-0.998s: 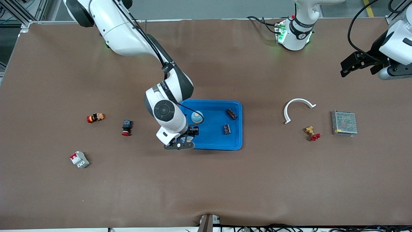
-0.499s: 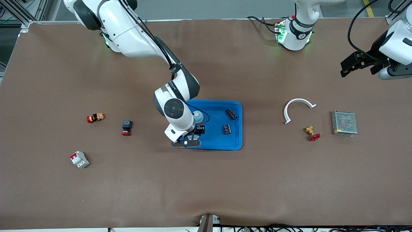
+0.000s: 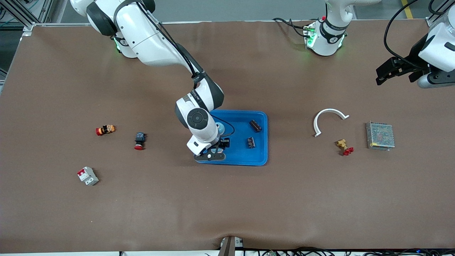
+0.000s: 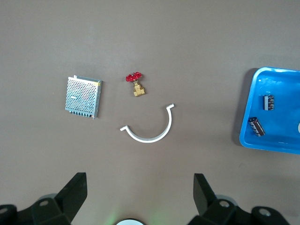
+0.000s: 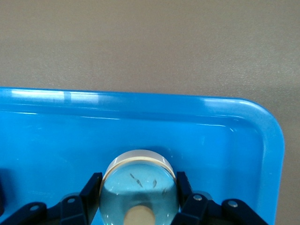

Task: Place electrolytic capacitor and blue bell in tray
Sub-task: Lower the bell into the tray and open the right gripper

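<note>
The bright-blue tray lies mid-table. My right gripper is shut on a pale blue bell, low over the tray's corner nearest the front camera at the right arm's end; the tray's rim shows beside it. Another pale blue bell sits in the tray, partly hidden by the right wrist. Two dark electrolytic capacitors lie in the tray toward the left arm's end, and both capacitors show in the left wrist view. My left gripper waits open and empty above the table's left-arm end.
A white curved clip, a brass valve with a red handle and a metal mesh box lie toward the left arm's end. Two red-capped buttons and a white breaker lie toward the right arm's end.
My right gripper has carried the bell from the tray's outer edge toward the left arm's end, to over the tray's inside. The left arm has not moved.
</note>
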You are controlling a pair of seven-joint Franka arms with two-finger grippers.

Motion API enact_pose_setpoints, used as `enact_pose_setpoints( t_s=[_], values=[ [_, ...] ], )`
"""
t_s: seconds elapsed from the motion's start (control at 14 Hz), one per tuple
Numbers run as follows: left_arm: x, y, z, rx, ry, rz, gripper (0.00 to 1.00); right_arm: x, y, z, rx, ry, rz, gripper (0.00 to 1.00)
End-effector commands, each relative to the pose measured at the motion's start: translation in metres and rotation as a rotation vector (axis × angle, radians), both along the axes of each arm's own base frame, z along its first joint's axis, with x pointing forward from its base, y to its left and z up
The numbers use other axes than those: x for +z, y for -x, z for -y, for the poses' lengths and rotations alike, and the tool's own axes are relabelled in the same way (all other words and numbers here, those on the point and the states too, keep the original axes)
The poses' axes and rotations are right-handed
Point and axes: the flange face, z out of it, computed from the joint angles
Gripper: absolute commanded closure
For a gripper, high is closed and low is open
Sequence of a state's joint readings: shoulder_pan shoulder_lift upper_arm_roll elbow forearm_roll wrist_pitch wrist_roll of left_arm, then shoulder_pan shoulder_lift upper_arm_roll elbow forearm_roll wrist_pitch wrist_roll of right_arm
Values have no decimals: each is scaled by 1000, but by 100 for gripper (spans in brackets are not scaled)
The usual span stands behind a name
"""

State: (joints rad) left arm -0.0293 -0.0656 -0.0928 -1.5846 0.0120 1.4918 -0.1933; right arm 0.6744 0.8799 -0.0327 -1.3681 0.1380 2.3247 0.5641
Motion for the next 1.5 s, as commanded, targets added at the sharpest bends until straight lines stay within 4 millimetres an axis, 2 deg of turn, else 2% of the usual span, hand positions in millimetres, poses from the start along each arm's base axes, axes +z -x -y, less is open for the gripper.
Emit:
enact_pose_setpoints(
  t_s=[0.0, 0.21, 0.29, 0.36, 0.43, 0.78, 0.93, 1.0, 1.43],
  values=[
    [1, 4, -1, -3, 14, 9, 0, -4, 3, -1, -15, -1, 15, 43],
    [1, 4, 0, -4, 12, 10, 0, -5, 4, -2, -14, -4, 23, 40],
    [1, 4, 0, -4, 12, 10, 0, -5, 4, -2, -14, -3, 23, 30],
    [1, 3, 0, -4, 12, 9, 0, -5, 4, -2, -14, -3, 23, 6],
    [1, 3, 1, -6, 12, 9, 0, -5, 4, -1, -14, -3, 21, 0],
    [0, 3, 1, -6, 11, 9, 0, 6, 0, 3, -10, -4, 22, 0],
    [-2, 2, 1, -7, 11, 6, 0, 21, -1, 7, -6, 12, -7, 0],
    [-2, 2, 1, -7, 11, 6, 0, 36, -2, 10, -6, 19, -19, 0],
    [-1, 2, 1, -7, 11, 7, 0, 146, 0, 43, -23, 45, -102, 0]
  ],
)
